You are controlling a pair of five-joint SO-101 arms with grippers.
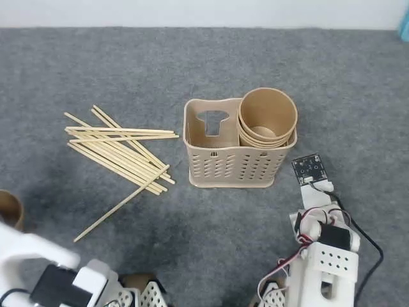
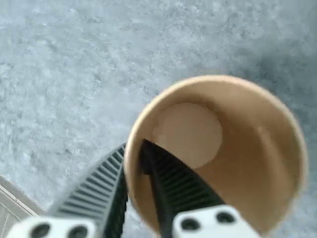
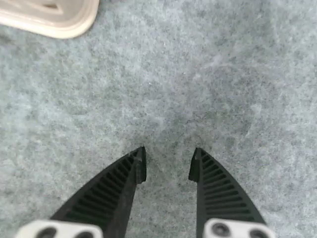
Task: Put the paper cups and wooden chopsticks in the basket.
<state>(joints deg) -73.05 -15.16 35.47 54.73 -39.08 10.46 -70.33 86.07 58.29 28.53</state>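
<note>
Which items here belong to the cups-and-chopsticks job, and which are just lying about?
Job:
- basket
- stack of paper cups in one of its compartments
- wooden chopsticks, loose beside it
- paper cup, its wall pinched in the left gripper
- right gripper, open, near the basket

Lying about:
- grey carpet
- teal thing at the far corner, cut off

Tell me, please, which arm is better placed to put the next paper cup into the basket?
Left: the left end effector grips a paper cup by the rim, while the right end effector hangs open over carpet.
</note>
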